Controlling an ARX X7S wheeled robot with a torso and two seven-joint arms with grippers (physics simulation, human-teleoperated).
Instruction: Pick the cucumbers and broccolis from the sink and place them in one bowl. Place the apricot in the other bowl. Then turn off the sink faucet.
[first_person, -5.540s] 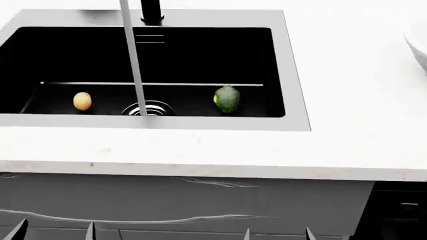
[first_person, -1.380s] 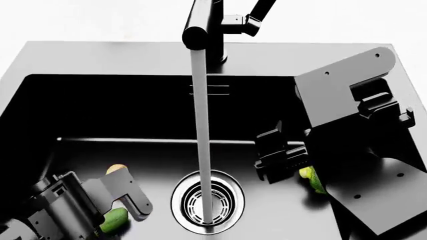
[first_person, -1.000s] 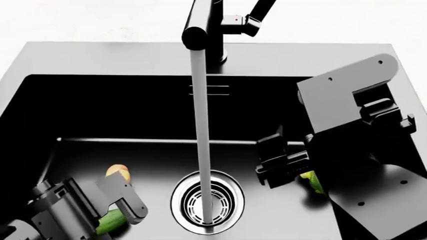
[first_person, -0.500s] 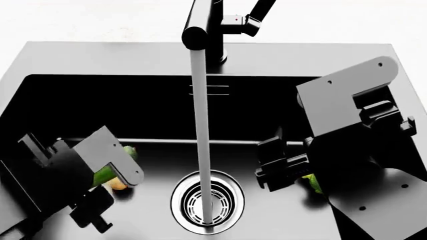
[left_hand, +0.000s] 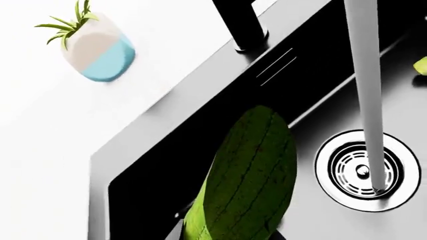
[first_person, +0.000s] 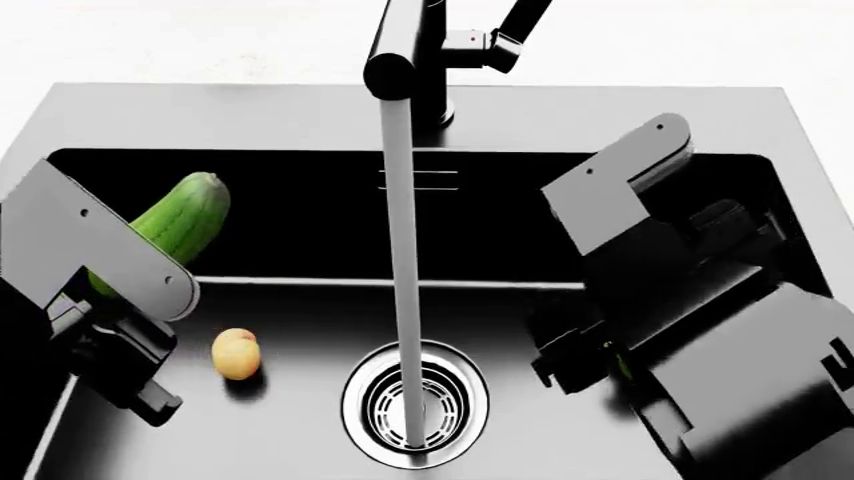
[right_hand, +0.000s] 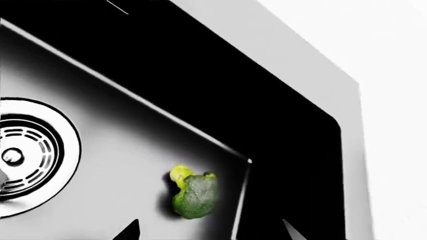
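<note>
While the left end effector (first_person: 114, 300) grips the cucumber (first_person: 174, 225) above the sink's (first_person: 174, 115) left edge, the apricot (first_person: 236, 353) lies apart below. The right end effector (first_person: 587, 355) spreads wide near the broccoli (right_hand: 193, 195).

The water stream (first_person: 404, 300) falls from the faucet (first_person: 420, 45) onto the drain (first_person: 415, 402), splitting the sink (first_person: 267, 115) mid-basin. The left arm fills the left side, the right arm the right; bare floor lies around the apricot (first_person: 235, 353).
</note>
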